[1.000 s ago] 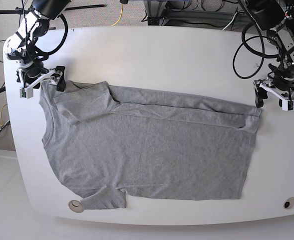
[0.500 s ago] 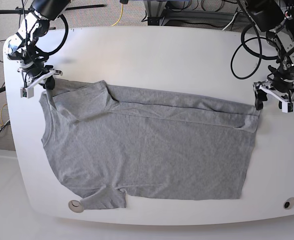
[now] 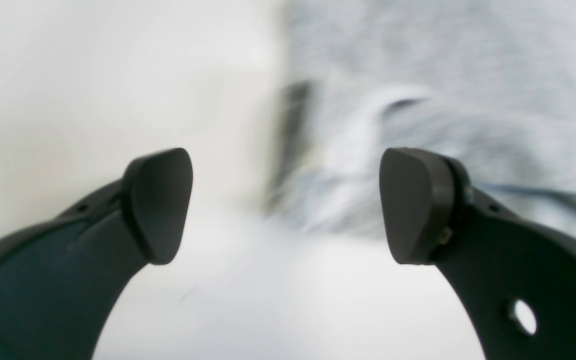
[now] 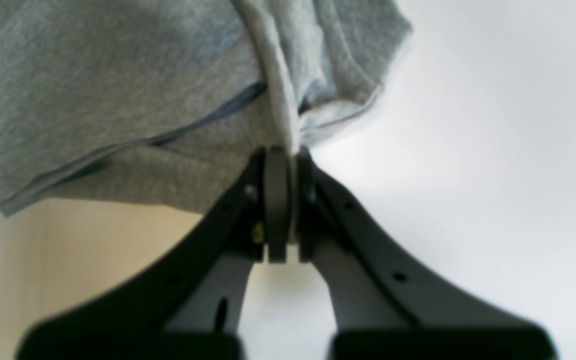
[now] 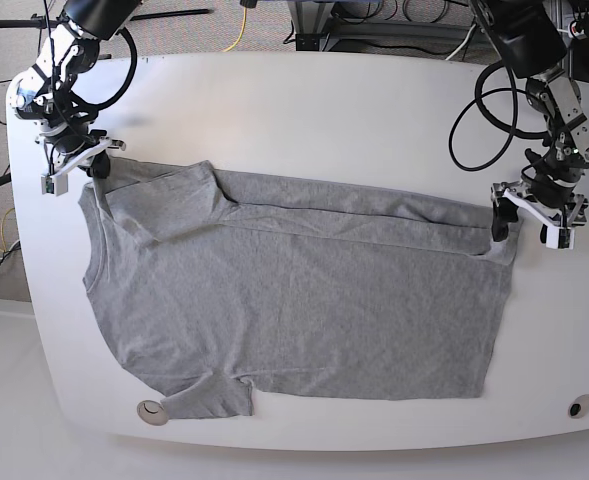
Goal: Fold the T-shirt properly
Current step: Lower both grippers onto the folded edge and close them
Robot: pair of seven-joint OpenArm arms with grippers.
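1. Base view is showing the T-shirt (image 5: 294,290) lying spread across most of the table (image 5: 304,110), neck end toward the table's left edge, hem toward its right edge, with its far long edge already folded over in a band.
2. Right gripper (image 4: 286,165) is sitting by the table's far-left corner, pinching a thin ridge of the shirt's shoulder cloth between jaws pressed together; the wrist is angling down from above.
3. Left gripper (image 3: 288,205) is hanging just over the far hem corner near the table's right edge, jaws spread wide and holding nothing; one fingertip is standing over bare table, the other over cloth.
4. Risk, as I judge it: only one end is being held, so any lift by the right arm now would be dragging the shirt askew and spoiling the fold line.
5. Another risk: the left gripper may be closing on a single layer or on the table alone, since the wrist picture is blurred and the corner's layers cannot be told apart.
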